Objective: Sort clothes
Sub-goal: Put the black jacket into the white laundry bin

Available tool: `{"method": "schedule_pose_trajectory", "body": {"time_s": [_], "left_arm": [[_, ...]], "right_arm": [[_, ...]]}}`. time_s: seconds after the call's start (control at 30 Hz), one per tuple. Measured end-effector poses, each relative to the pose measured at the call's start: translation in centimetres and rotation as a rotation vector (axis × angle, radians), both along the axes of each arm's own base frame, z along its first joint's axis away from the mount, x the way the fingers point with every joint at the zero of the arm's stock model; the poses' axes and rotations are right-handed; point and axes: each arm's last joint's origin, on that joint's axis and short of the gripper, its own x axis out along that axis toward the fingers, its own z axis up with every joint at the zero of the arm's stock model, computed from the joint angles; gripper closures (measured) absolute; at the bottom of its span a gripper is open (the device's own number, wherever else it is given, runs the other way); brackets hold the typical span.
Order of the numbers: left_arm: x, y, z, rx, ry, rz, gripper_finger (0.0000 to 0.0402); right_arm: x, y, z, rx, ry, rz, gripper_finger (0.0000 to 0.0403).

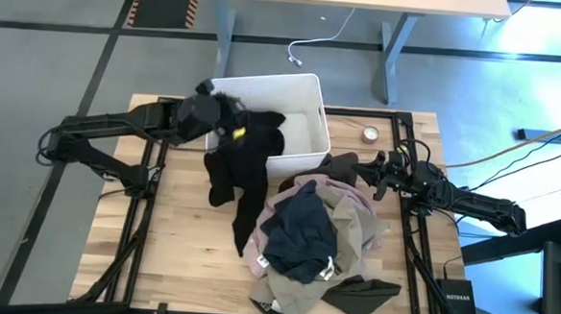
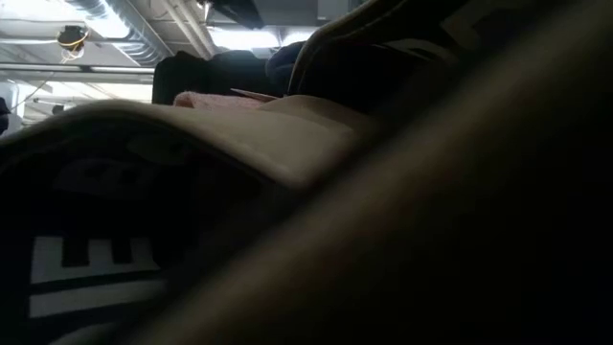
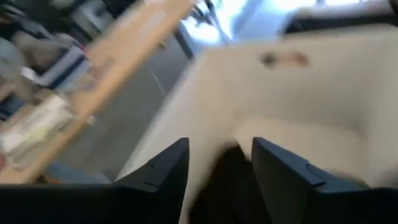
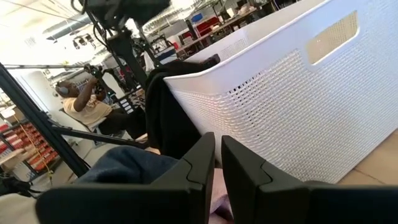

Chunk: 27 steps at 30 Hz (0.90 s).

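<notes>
My left gripper (image 1: pixel 227 122) is over the near left part of the white bin (image 1: pixel 308 91), opening above the black garment (image 1: pixel 246 170). My right gripper (image 1: pixel 359 167) is shut and low at the far right edge of the clothes pile, by the bin's near right corner. The pile lies on the table: a navy blue garment (image 1: pixel 300 237) on top, with dusty pink (image 1: pixel 305 190), beige-tan (image 1: pixel 349 228) and dark olive-grey (image 1: pixel 362 294) pieces around it. In the low view, cloth (image 2: pixel 287 144) lying close to the camera hides my right gripper. My left gripper has its two fingers apart above the black garment (image 3: pixel 225 180), coming from the table's left and slanting down. The garment drapes over the bin's near rim (image 1: pixel 263 127) and hangs down to the table, where its lower end (image 1: pixel 241 234) lies.
A roll of tape (image 1: pixel 369 135) lies on the table right of the bin. The bin's mesh wall (image 4: pixel 298 106) stands close in front of my right gripper. A person (image 4: pixel 84 107) sits in the room beyond the table. Bare wood (image 1: pixel 175 238) shows at the near left.
</notes>
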Motion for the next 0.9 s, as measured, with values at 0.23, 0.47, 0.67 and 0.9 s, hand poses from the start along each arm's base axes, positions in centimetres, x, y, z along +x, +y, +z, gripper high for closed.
{"method": "schedule_pose_trajectory", "body": {"time_s": [0.23, 0.47, 0.67, 0.9], "left_arm": [[-1.6, -5.7, -1.6, -0.083, 0.176, -0.220, 0.0231], [-2.8, -12.1, -5.9, -0.058, 0.257, -0.376, 0.0235], [-2.4, -14.9, -10.8, -0.058, 0.230, -0.458, 0.0235], [0.1, -15.8, -16.4, -0.106, 0.227, -0.537, 0.0237]], "right_arm": [[0.0, 0.0, 0.0, -0.014, 0.003, 0.000, 0.0356], [0.0, 0.0, 0.0, -0.007, 0.002, 0.011, 0.0356], [0.0, 0.1, 0.0, 0.003, 0.002, 0.020, 0.0356], [0.0, 0.1, 0.0, 0.004, 0.003, 0.020, 0.0356]]}}
